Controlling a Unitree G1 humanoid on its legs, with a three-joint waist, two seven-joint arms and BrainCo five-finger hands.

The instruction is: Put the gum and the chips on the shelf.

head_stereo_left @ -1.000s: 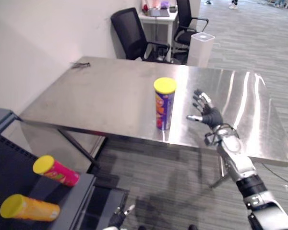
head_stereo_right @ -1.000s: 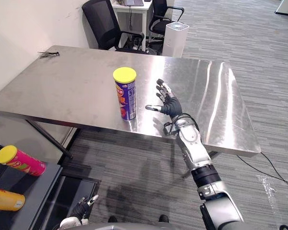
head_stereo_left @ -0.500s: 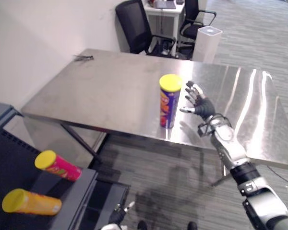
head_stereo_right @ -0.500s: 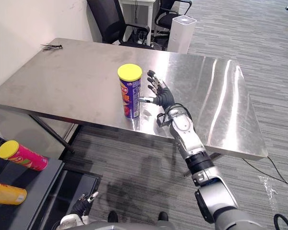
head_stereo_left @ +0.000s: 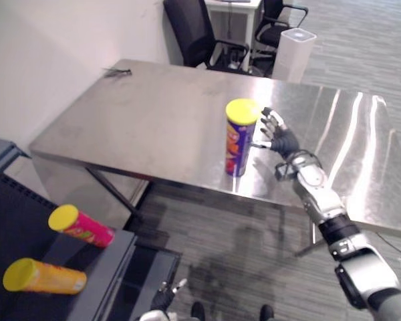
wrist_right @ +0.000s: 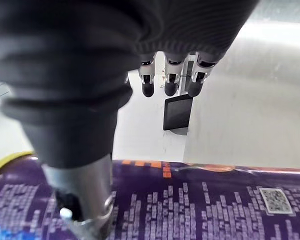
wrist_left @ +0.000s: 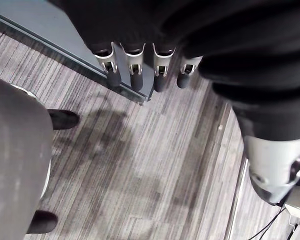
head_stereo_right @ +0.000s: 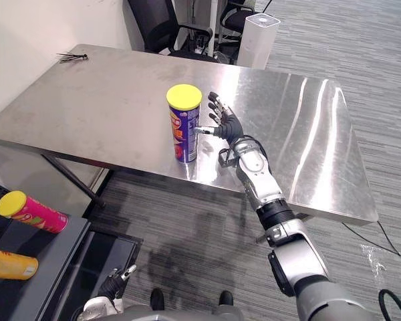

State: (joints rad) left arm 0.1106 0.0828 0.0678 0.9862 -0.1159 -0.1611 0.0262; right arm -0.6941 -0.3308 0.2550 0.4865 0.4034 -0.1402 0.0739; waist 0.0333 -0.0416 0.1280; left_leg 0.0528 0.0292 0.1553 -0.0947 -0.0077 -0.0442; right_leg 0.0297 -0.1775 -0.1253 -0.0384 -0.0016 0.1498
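A purple chips can (head_stereo_left: pixel 239 138) with a yellow lid stands upright near the front edge of the steel table (head_stereo_left: pixel 154 127). My right hand (head_stereo_right: pixel 224 125) is open just to the right of it, fingers spread, thumb reaching toward the can's side. In the right wrist view the purple can (wrist_right: pixel 190 200) lies right under the hand's fingers (wrist_right: pixel 170 84). A pink can (head_stereo_left: pixel 80 227) and an orange can (head_stereo_left: pixel 43 277), both yellow-lidded, stand on the dark shelf (head_stereo_left: pixel 113 267) at lower left. My left hand (wrist_left: pixel 140 70) hangs low beside the shelf, fingers straight.
A black office chair (head_stereo_left: pixel 194 33), a white box-shaped unit (head_stereo_left: pixel 295 50) and a white desk stand behind the table. A small dark object (head_stereo_left: pixel 116 71) lies at the table's far left corner. Grey carpet floor lies between table and shelf.
My right hand has moved left, closing the gap to the chips can, and stays open. The camera has shifted a little; the can has stayed in place.
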